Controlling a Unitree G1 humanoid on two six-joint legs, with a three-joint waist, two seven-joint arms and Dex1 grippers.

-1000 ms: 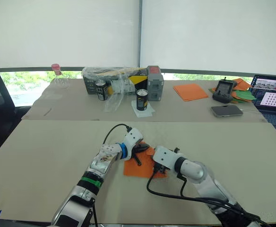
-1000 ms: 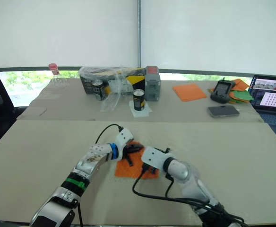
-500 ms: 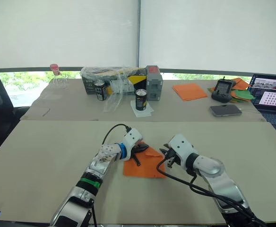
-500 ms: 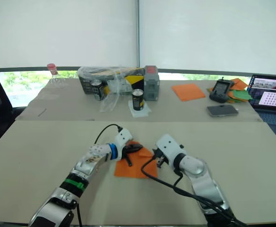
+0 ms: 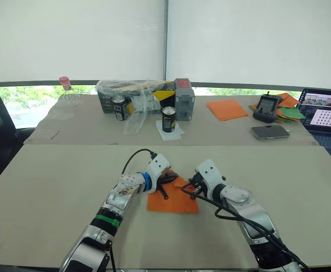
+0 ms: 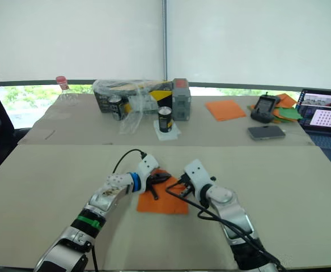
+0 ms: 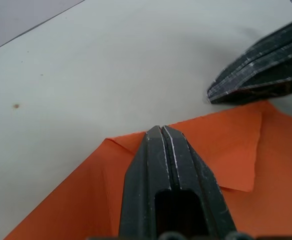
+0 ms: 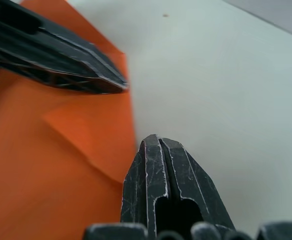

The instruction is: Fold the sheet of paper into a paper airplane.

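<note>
Under the left gripper [image 7: 162, 131], whose black fingers are pressed together, lies the thin bright-orange sheet of paper [image 5: 174, 199], one corner flap folded over, flat on the pale tabletop [image 5: 52, 192]. Just beyond, the right gripper [image 8: 157, 141], fingers likewise together, meets the sheet's edge. Risk: uneven pressure could slide the sheet, skewing the crease; the flap may spring open.

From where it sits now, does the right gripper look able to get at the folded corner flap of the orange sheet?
Probably yes. The right gripper is shut at the sheet of paper's far edge, beside the folded flap. The left gripper presses nearby but leaves it uncovered.
</note>
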